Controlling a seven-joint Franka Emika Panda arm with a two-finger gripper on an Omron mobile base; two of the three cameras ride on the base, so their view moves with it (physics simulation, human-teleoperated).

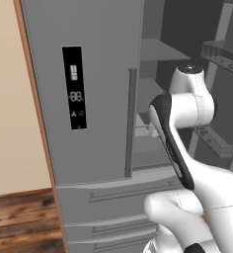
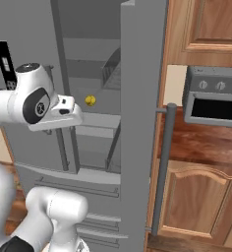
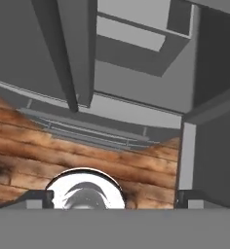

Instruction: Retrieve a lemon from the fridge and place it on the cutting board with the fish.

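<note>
We see the lemon [image 2: 90,101] on a shelf inside the fridge [image 1: 98,74], whose right door [image 2: 140,123] stands open. The hand [image 3: 114,198], well apart from the lemon, points down at the wood floor [image 3: 87,155], fingers wide apart, holding nothing.

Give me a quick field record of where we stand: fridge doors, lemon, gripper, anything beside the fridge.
fridge: left door shut, right door swung open, interior shelves showing
lemon: on a shelf inside the fridge, not yet picked up
gripper: open, holding nothing, pointing down toward the wood floor in front of the fridge
arm: raised in front of the open compartment, wrist near lemon height
toaster oven: on the counter to the right of the fridge
lower drawers: shut
</note>
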